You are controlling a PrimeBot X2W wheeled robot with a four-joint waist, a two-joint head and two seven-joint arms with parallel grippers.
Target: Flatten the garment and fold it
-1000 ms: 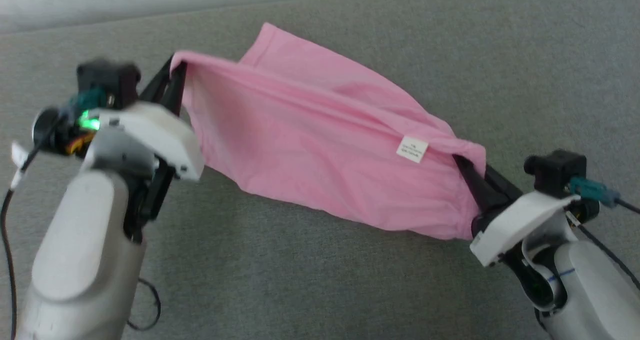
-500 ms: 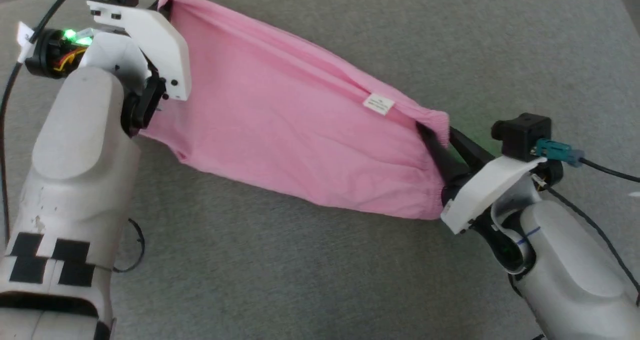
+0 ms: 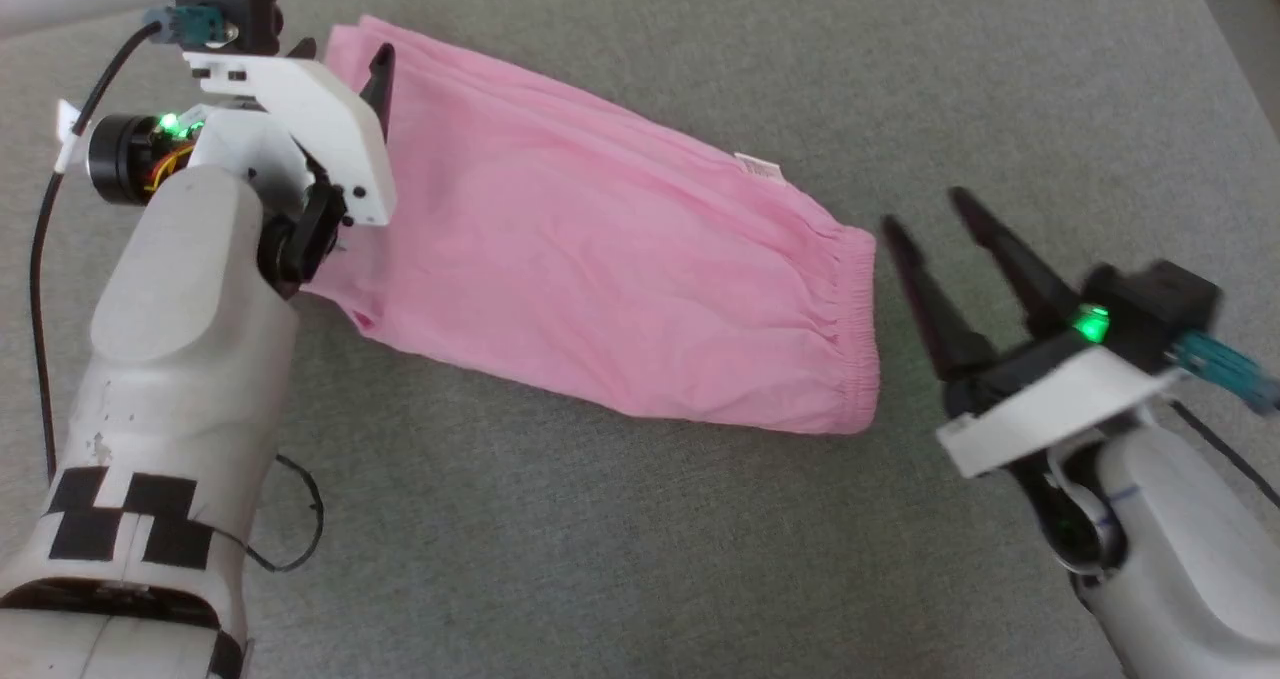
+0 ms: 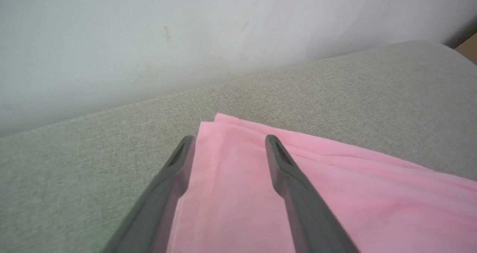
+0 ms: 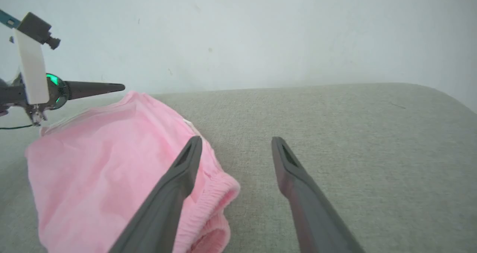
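The pink garment (image 3: 600, 279) lies spread out flat on a grey cushion (image 3: 600, 519), stretching slantwise from the left gripper (image 4: 230, 139) to the right gripper (image 3: 925, 211).

The left gripper's two dark fingers stand apart and grip nothing. In the left wrist view the garment's plain corner lies between and under them, its far edge just past their tips. One finger runs along the cloth's side edge and the other crosses the cloth. Whether the tips touch the cloth cannot be told. Beyond the tips are bare cushion and then a pale wall (image 4: 186, 40).

The right gripper's fingers are also spread wide and empty. In the head view they sit just beside the garment's gathered edge (image 3: 860, 329), apart from it, with a strip of cushion between. In the right wrist view the gathered edge lies by the left-hand finger, partly hidden behind it. The gap between the fingers and the right-hand finger are over bare cushion.

A small white label (image 3: 760, 167) sits on the garment's far long edge, nearer the right gripper's fingers than the left's.
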